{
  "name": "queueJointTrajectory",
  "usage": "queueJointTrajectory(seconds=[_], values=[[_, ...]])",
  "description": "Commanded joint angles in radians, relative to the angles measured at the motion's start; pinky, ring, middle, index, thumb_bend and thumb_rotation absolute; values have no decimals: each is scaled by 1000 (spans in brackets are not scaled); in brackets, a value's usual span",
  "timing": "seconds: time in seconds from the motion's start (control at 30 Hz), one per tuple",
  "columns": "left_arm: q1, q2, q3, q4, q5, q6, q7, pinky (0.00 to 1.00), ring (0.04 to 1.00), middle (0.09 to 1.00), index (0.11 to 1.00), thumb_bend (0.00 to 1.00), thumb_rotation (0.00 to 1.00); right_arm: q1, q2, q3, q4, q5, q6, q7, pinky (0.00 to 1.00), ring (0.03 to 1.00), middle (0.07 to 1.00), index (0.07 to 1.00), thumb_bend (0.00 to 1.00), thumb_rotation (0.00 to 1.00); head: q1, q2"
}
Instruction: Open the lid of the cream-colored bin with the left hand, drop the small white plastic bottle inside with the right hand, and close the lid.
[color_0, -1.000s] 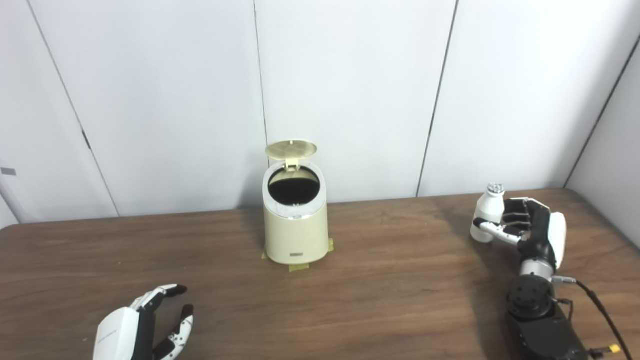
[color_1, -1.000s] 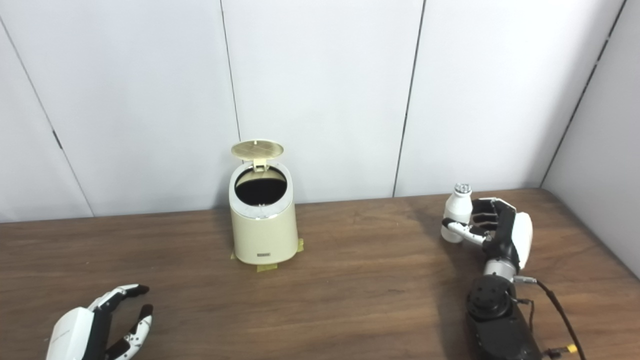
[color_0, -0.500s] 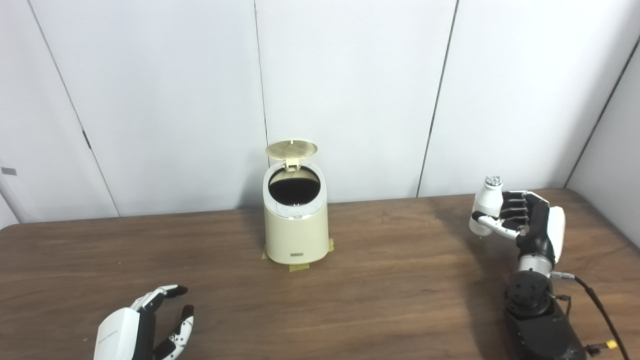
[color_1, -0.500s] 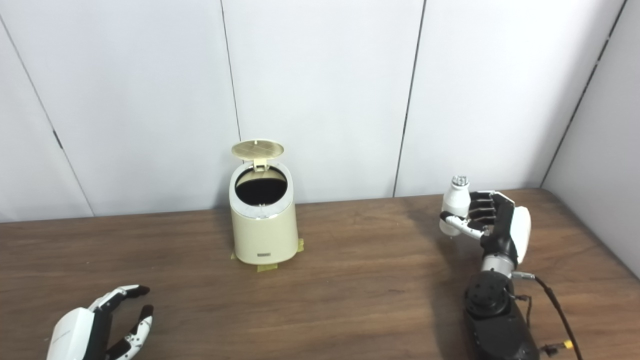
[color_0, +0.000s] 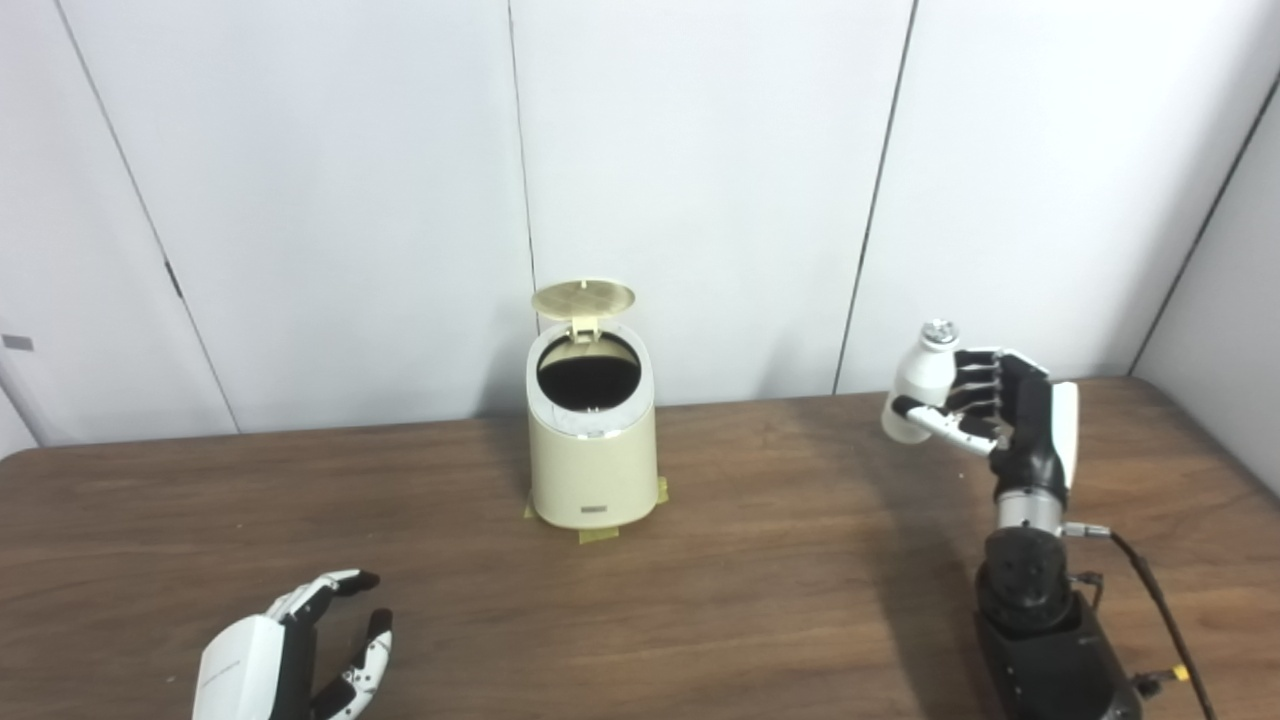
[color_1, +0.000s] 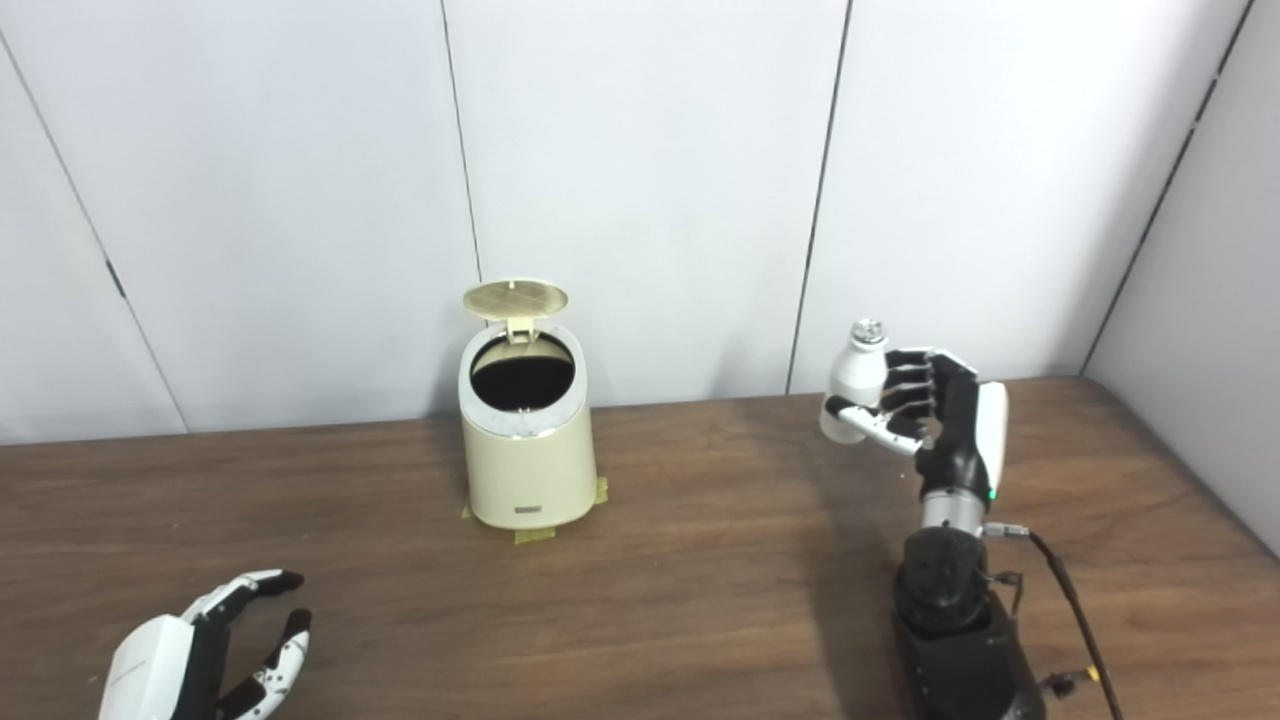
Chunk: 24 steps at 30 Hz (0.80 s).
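Bottle (color_0: 921, 390): right hand (color_0: 1010, 415) gripping it, carrying toward bin (color_0: 592, 450), lid (color_0: 583, 296) standing open; left hand (color_0: 290, 665) resting spread, near-left.

Paired head views, overlapping tabletop (color_0: 760, 560)

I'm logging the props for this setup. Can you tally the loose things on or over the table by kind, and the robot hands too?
Bins: 1, the cream-colored bin with its lid up
Bottles: 1, the small white bottle, held off the table
Robot hands: 2, the left robot hand empty, the right robot hand holding the bottle
Total: 4
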Motion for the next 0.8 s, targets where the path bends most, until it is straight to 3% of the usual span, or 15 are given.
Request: queueJointTrajectory(seconds=[0.0, 0.17, 0.33, 0.57, 0.7, 0.77], values=[[-28, 4, 0, -8, 18, -19, 25, 759, 782, 739, 730, 257, 508, -36, -9, 4, -50, 11, -67, 23, 363, 438, 482, 484, 526, 0, 1, 1], [-30, 4, 2, -5, 19, -24, 34, 749, 778, 743, 734, 255, 482, -24, 15, 16, -119, 6, -55, 44, 428, 487, 507, 468, 526, 0, 7, 0], [-31, 4, -1, 2, 22, -16, 27, 743, 781, 759, 748, 267, 496, -12, 37, 25, -176, 7, -52, 74, 358, 415, 458, 493, 527, 0, 14, -4], [-33, -6, -4, 15, 27, -8, 31, 735, 782, 789, 780, 304, 507, -14, 77, 42, -242, -28, -18, 82, 387, 437, 467, 491, 528, 0, 23, -10], [-34, -9, -6, 20, 31, -8, 35, 736, 783, 789, 779, 310, 513, -19, 103, 52, -276, -36, -6, 88, 343, 403, 451, 496, 527, 0, 29, -14], [-35, -12, -6, 22, 34, -8, 35, 736, 785, 788, 778, 310, 513, -21, 118, 57, -294, -36, -3, 91, 370, 458, 493, 476, 526, 0, 31, -15]])
